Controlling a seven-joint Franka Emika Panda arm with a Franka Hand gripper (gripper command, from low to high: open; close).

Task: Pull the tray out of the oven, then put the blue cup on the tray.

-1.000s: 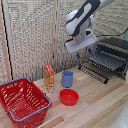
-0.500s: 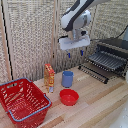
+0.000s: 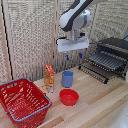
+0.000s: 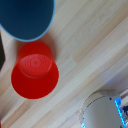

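Wooden tabletop, slatted screen behind. Blue cup point(image 3: 67, 78) stands upright at frame centre, almost straight below jaws point(image 3: 73, 55), well apart. Jaws fully open, holding nothing. Tray point(image 3: 108, 60) pulled out of oven point(image 3: 118, 46), right of frame, vacant.

No text can be read anywhere; the tall orange printed carton point(image 3: 49, 76) carries markings too blurred to decipher.
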